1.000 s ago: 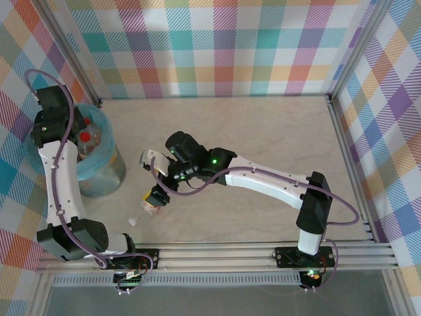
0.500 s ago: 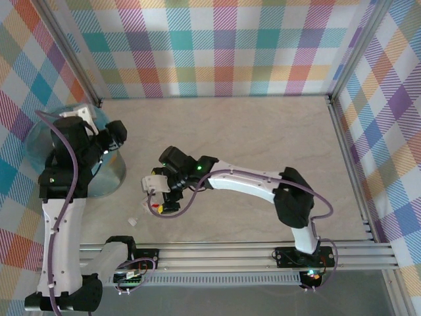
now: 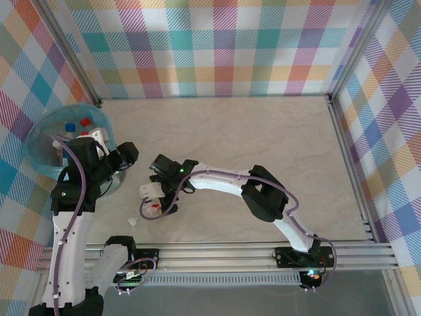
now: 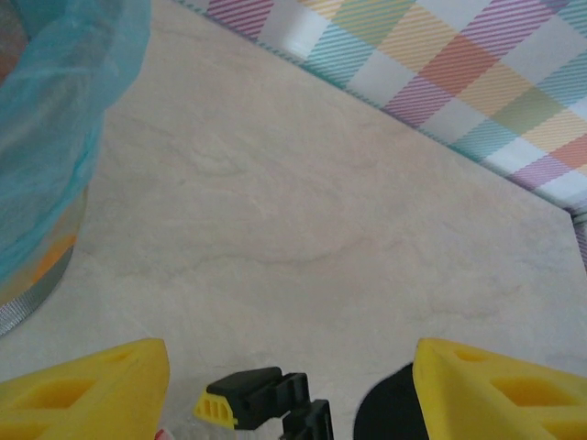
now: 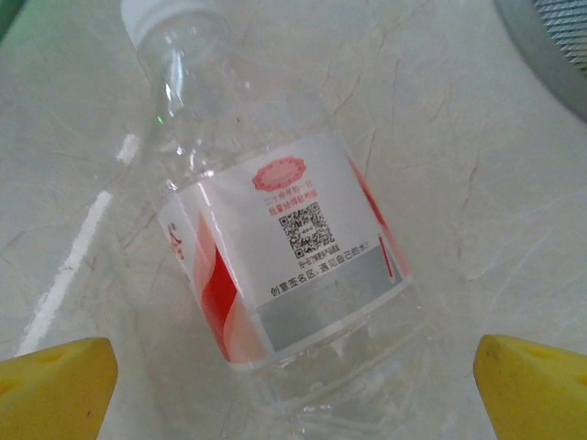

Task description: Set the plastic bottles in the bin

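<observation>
**Crowding beside the bin threatened the next pick**

Top view: the bin [image 3: 33, 141] held several plastic bottles [image 3: 77, 126]. One more bottle [image 3: 152, 209] lay on the worktop [image 3: 263, 131], to the right of the bin and nearer the arm bases, with the right tool [image 3: 152, 196] over it. The left tool [image 3: 127, 153] hovered just beside the bin's right rim, between bin and bottle. That looked like the main hazard, because a direct carry to the bin could have driven one arm into the other. A white cap [image 3: 132, 221] sat on the bottle's neck.

Left wrist view: the left tool [image 4: 292, 383] was open, its yellow fingers well apart with nothing between them. The bin's teal liner [image 4: 64, 110] hung close on one side. A careless swing could have snagged it.

Right wrist view: the right tool [image 5: 293, 385] was spread wide. Its fingertips [image 5: 55, 376] flanked the bottle's lower body without touching it. The bottle lay on its side, clear and thin-walled, with the bin's grey wall [image 5: 550, 27] near. An off-centre close could probably have rolled it or squirted it out, and too hard a squeeze could have crumpled it.
</observation>
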You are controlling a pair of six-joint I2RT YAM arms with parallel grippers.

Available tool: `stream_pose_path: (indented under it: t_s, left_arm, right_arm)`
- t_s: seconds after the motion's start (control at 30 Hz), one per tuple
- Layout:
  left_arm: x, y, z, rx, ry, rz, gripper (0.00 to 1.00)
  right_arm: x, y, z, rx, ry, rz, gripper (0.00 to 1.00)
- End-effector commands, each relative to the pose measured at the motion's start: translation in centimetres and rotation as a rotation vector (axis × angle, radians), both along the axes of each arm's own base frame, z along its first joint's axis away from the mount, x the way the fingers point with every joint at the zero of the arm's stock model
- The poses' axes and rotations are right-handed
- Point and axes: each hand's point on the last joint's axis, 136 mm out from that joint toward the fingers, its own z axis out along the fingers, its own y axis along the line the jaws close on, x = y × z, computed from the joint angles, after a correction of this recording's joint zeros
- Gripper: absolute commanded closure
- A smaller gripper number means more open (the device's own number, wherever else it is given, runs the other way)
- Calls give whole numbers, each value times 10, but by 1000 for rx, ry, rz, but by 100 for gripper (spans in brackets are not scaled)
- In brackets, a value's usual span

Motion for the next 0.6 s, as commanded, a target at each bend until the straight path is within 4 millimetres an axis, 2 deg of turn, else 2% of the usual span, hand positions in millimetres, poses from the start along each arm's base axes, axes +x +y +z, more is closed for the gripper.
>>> stream_pose_path:
  t_s: [0.0,0.17,0.33,0.57]
  left_arm:
    - [3,-6,-3,-7,9,-32,29]
    - [7,-8,-5,-13,14,-43,29]
    - [9,-9,-5,-18,15,-47,28]
    - [10,-9,3,-14,-7,-46,28]
  right_arm:
    - [-3,-8,-20,-72,19,31,0]
    - [-11,-19,-39,-151,72,42,1]
    - [-14,-30,-46,-212,94,27,10]
    - [-11,-41,-21,-195,89,-42,28]
